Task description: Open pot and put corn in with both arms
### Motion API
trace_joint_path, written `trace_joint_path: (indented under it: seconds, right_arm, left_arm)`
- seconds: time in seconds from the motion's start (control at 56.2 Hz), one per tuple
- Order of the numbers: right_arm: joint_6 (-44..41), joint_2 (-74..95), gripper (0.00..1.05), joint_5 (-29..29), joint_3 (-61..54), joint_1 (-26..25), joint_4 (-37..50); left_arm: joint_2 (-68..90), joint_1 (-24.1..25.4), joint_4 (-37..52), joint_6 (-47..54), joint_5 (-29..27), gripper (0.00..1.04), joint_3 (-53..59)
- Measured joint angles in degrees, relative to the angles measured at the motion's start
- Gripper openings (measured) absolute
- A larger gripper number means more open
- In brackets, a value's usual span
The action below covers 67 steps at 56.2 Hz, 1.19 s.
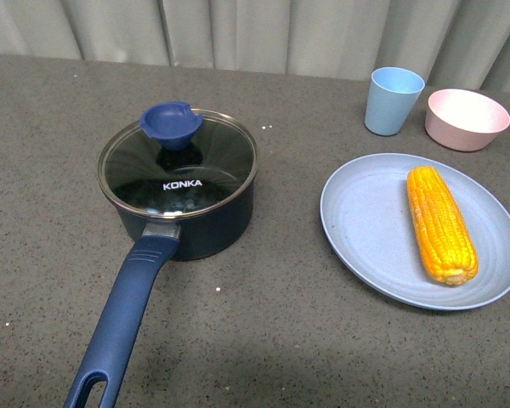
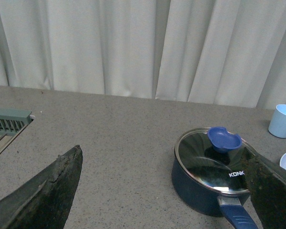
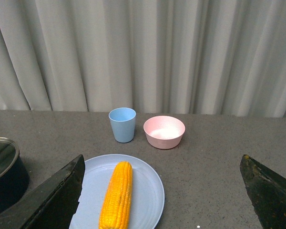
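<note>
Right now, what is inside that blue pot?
The pot is closed by its glass lid. Through the glass only a dark inside and reflections show. I make out no food, though glare hides part of the bottom. The corn lies outside, on the plate.

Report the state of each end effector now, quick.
Left end effector: open, holding nothing.
Right end effector: open, holding nothing.
</note>
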State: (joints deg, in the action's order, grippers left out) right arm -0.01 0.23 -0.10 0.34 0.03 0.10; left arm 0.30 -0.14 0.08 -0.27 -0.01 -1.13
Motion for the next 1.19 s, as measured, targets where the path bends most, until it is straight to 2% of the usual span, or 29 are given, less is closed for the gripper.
trace_joint_path:
  seconds: [0.178,0.214,0.267,0.32,0.356,0.392,0.481,0.676,0.925,1.192]
  right_arm:
    - [0.0,0.0,0.95,0.0,0.0,0.0,0.0]
    - [0.0,0.0,0.95,0.0,0.0,0.0,0.0]
    - [0.0,0.0,0.95,0.0,0.0,0.0,0.0]
    - [0.0,0.0,0.95,0.1,0.0,0.0,0.0]
    - [0.0,0.0,0.95,0.0,0.0,0.0,0.0]
    - [0.0,0.0,0.95,0.0,0.0,0.0,0.0]
    - [0.0,0.0,0.95,0.0,0.0,0.0,0.0]
    - [0.0,0.0,0.95,0.0,0.0,0.0,0.0]
    - [0.0,0.0,0.95,0.0,0.0,0.0,0.0]
    - [0.0,0.0,0.95,0.0,0.0,0.0,0.0]
  left_arm:
    - [0.0,0.0,0.0,0.0,0.0,0.98,0.0]
    - [0.5,-0.9,-0.8,-0.7,-3.0,0.98,-0.2]
    - [4.4,-3.7,-2.7,-3.8,-14.2,0.98,-0.9]
    - [8.8,-4.5,-0.8,-6.2,-19.1,0.98,-0.9]
    - [11.6,-4.8,1.4,-7.2,-19.6,0.98,-0.9]
    - [16.7,-5.0,6.7,-8.5,-19.1,0.98,-1.0]
    - [33.2,-6.8,22.5,-11.8,-13.9,0.98,-1.9]
    - [63.7,-11.8,48.2,-15.5,-8.9,0.98,-6.3]
    - [89.0,-18.4,60.2,-15.7,-8.7,0.98,-16.5]
    - [102.4,-21.3,62.9,-13.7,-7.6,0.98,-24.0]
